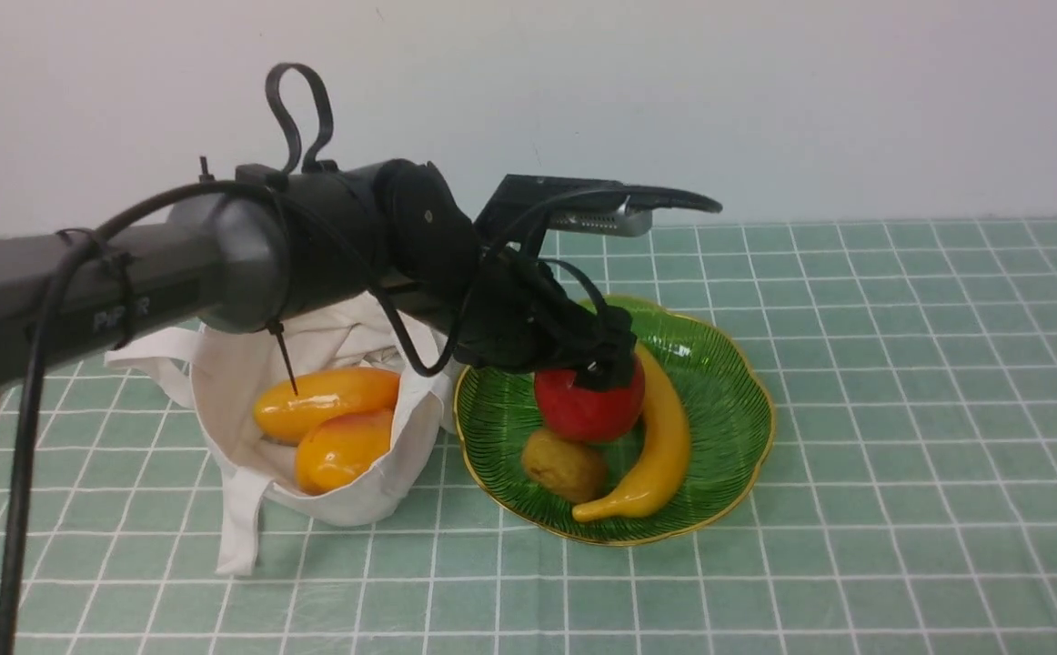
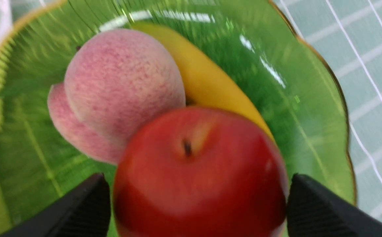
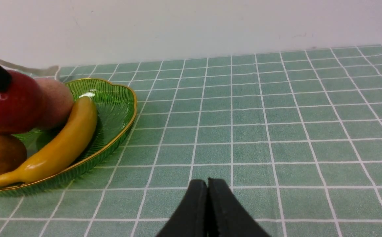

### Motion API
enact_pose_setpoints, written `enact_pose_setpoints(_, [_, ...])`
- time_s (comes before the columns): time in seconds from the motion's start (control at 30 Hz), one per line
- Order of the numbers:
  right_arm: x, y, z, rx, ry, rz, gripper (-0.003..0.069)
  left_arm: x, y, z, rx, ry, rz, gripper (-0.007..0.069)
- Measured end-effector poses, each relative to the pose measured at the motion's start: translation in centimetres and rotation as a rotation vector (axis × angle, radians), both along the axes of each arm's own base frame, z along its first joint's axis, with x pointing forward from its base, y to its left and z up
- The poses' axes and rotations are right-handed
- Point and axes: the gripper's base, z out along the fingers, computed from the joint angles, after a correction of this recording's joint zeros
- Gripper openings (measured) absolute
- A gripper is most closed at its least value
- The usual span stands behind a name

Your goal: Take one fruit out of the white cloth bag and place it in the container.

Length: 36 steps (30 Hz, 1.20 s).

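Observation:
The glossy red apple (image 1: 588, 411) sits between the black fingers of my left gripper (image 1: 598, 371), low over the green scalloped dish (image 1: 729, 400). In the left wrist view both fingers (image 2: 319, 210) stand open around the apple, dimpled end facing the camera, and it leans against a fuzzy pink peach (image 2: 118, 92). To the dish's left the white cloth bag (image 1: 347, 496) stands open with two orange-yellow mangoes (image 1: 324, 400) inside. My right gripper (image 3: 207, 185) is shut and empty, low over the tablecloth beside the dish (image 3: 118, 131); it does not show in the front view.
The dish also holds a yellow banana (image 1: 660, 437) and a small brown fruit (image 1: 565, 464). My left arm (image 1: 219, 264) crosses above the bag. A green checked cloth (image 1: 929, 437) covers the table; a pale wall stands behind it.

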Motion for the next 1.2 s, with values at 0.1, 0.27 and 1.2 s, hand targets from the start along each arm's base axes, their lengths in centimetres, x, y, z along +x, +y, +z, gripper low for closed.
enact_pose_setpoints(0.1, [0.0,0.0,0.0,0.0,0.0,0.0,-0.0012,0.3,-0.1,-0.3,-0.004,-0.02,0.012,0.0684])
enact_pose_setpoints(0.27, [0.0,0.0,0.0,0.0,0.0,0.0,-0.0012,0.6,-0.2,0.4,-0.016,-0.042,0.014,0.0685])
enact_pose_setpoints(1.2, [0.0,0.0,0.0,0.0,0.0,0.0,-0.0012,-16.0,11.3,23.3,0.239,-0.292,-0.138,-0.0008])
